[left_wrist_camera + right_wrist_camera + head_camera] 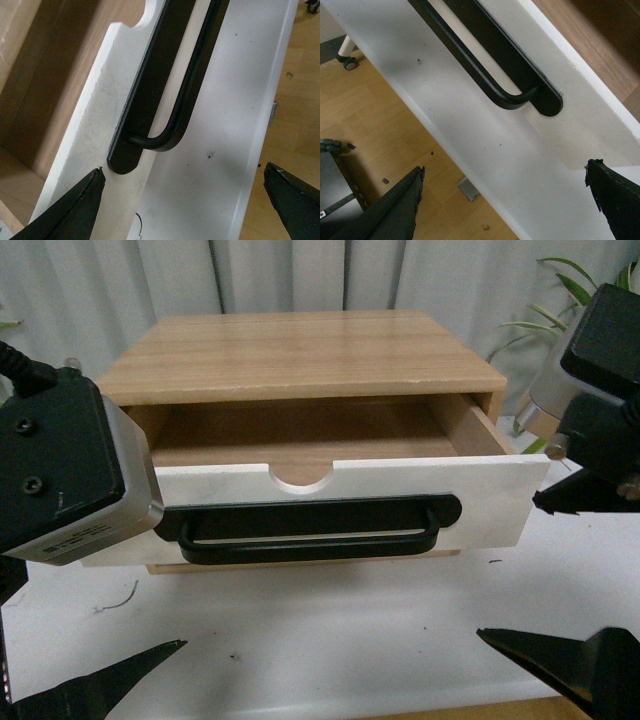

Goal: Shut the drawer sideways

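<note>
The drawer (480, 500) stands pulled out of a light wood cabinet (300, 355). It has a white front with a half-round notch and a long black bar handle (310, 530). My left gripper (185, 185) is open in front of the drawer's left end, and its wrist body covers that end in the front view. One of its fingers (70, 210) lies by the handle's end (125, 160). My right gripper (507, 568) is open and empty at the drawer's right end. In the right wrist view (505, 185) the handle's other end (545, 102) shows above it.
The cabinet stands on a white table (330, 640). A green plant (590, 290) and a grey curtain are behind it. Wooden floor (385, 130), a caster wheel (345, 60) and a small metal bracket (468, 189) show below the table edge.
</note>
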